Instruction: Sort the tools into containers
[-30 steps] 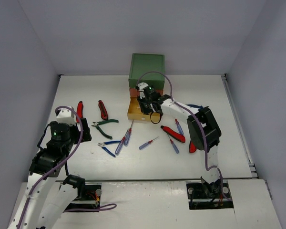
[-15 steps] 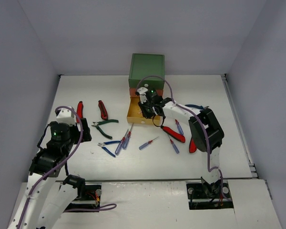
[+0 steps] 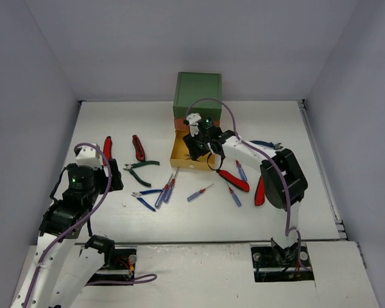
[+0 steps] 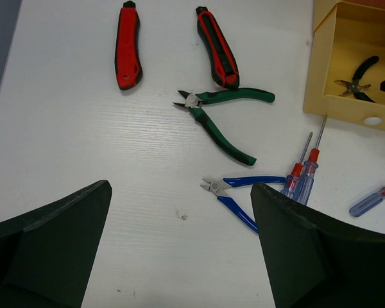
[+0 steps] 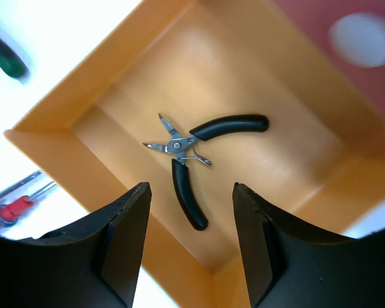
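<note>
The yellow drawer is pulled out from under the orange-red drawer and the green drawer. My right gripper hovers open and empty over it. The right wrist view shows black-handled pliers lying on the yellow drawer's floor, just beyond my open gripper. My left gripper is open and empty above bare table, near blue cutters. Green pliers and two chunky red-handled tools lie beyond it.
Thin screwdrivers lie mid-table. Two more red tools and blue pliers lie near the right arm. The orange-red drawer's white knob shows. Grey walls enclose the table.
</note>
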Controlling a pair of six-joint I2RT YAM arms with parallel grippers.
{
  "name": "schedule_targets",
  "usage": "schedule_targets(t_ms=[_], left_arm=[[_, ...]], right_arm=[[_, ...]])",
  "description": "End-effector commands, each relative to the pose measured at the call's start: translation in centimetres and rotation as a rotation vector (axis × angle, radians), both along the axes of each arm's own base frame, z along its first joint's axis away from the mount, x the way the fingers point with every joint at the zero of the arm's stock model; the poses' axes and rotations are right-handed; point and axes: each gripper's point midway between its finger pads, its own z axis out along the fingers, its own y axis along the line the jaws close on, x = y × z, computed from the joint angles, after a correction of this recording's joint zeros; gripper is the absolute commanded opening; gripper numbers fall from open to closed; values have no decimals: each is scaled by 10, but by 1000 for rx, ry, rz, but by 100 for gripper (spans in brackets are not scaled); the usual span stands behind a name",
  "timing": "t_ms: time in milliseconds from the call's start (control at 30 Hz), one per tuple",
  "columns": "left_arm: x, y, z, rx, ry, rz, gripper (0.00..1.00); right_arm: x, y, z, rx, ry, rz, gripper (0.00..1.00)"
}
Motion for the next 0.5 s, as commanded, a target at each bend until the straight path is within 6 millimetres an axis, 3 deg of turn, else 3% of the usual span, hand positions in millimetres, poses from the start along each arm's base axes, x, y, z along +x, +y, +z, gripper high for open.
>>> schedule_targets(t_ms=[0, 100, 200, 333, 467], left_arm=[[5, -1, 28, -23, -78, 9, 88], [3, 3, 29, -12, -77, 23, 88], [3, 8, 32, 1, -76, 46, 88], [-1, 19, 37, 21, -66, 111, 88], [-6, 32, 51, 44, -81, 173, 88]], right_arm=[[5, 13, 97, 111, -193, -56, 51], [-21, 30, 127, 143, -243, -26, 51], [-56, 63, 131, 166, -237, 72, 48], [-112, 115, 118, 178, -190, 223, 48], [-161, 159, 85, 126, -156, 336, 48]])
